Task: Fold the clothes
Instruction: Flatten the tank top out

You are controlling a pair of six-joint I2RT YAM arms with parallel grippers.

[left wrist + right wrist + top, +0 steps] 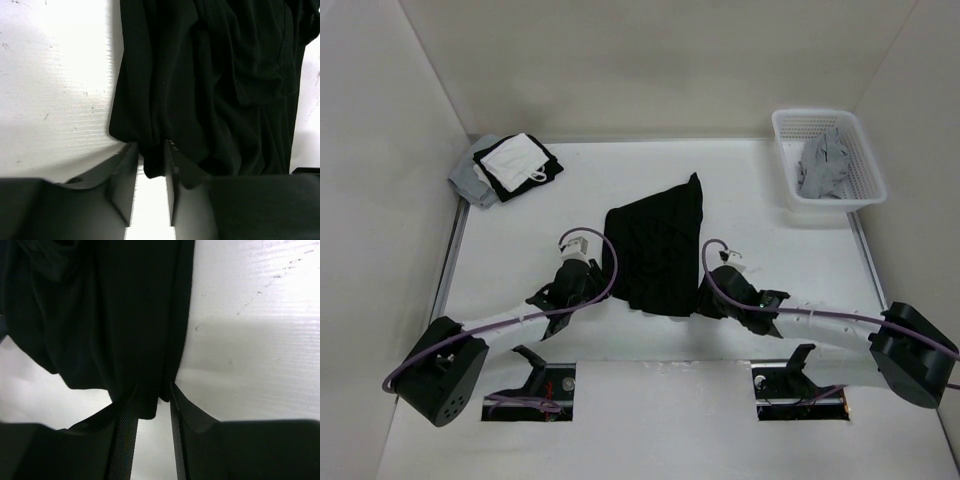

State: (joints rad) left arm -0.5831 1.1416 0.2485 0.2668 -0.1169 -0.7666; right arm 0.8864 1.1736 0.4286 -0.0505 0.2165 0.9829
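Observation:
The clothes, one black garment (660, 245), lie rumpled at the middle of the white table (520, 230), one corner pointing to the far side. My left gripper (603, 290) is at its near left edge. In the left wrist view a fold of the black fabric (200, 90) hangs between the tips of the left gripper (150, 150), whose jaws stand apart. My right gripper (707, 300) is at the near right corner. In the right wrist view the fabric's edge (110, 315) drops between the parted jaws of the right gripper (153, 392).
A white basket (782, 150) holding a grey garment (825, 165) stands at the far right. A pile of grey, white and black clothes (505, 165) lies at the far left. White walls close in the table on three sides.

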